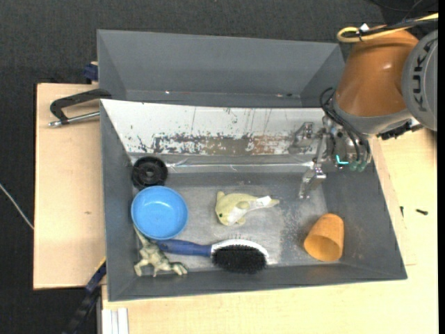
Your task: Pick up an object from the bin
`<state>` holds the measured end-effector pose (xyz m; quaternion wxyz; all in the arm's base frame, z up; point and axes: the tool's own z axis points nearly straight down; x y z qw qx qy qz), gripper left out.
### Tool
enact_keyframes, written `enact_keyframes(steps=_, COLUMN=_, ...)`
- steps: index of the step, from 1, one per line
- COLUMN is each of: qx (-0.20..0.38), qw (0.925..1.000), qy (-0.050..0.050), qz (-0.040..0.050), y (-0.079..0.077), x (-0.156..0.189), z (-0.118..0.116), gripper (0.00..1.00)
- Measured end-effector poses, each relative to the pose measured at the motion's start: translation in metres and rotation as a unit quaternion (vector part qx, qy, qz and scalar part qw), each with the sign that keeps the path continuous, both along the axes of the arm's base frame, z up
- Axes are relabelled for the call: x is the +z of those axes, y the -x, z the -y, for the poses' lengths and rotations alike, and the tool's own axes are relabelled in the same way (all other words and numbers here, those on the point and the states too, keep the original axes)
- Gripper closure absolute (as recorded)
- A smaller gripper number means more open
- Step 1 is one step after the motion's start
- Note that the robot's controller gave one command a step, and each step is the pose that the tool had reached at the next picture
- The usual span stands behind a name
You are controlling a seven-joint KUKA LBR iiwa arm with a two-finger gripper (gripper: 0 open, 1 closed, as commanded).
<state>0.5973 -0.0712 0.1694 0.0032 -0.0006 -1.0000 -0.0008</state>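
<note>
Altogether six, one each: bowl [159, 213], cup [325, 237], brush [238, 255], wheel [149, 172], toy [233, 208], figurine [156, 261].

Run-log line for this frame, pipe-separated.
pincer: right rear of bin, touching no item | nearest: orange cup, on its side, right front | yellowish toy: centre floor | task: nothing picked yet

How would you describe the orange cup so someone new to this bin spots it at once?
Start at the grey bin and go to the right end of its floor, just below the tool in the view. There an orange cup sits alone. It is the only orange thing on that floor, tapered and plain, apart from the black-bristled brush to its left.
</note>
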Motion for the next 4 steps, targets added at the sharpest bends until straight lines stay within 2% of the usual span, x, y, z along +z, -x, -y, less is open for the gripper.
enact_keyframes(steps=1, qx=0.050, qw=0.9987, qy=0.000, qz=0.0065, y=0.002, x=-0.099, z=-0.073, gripper=0.00)
enact_keyframes(steps=2, qx=0.153, qw=0.9883, qy=-0.001, qz=0.0031, y=0.036, x=-0.094, z=-0.112, gripper=0.00)
enact_keyframes(steps=3, qx=0.152, qw=0.9884, qy=0.000, qz=0.0060, y=0.034, x=-0.093, z=-0.111, gripper=1.00)
enact_keyframes(steps=4, qx=0.302, qw=0.9531, qy=0.000, qz=0.0106, y=0.029, x=0.057, z=-0.129, gripper=1.00)
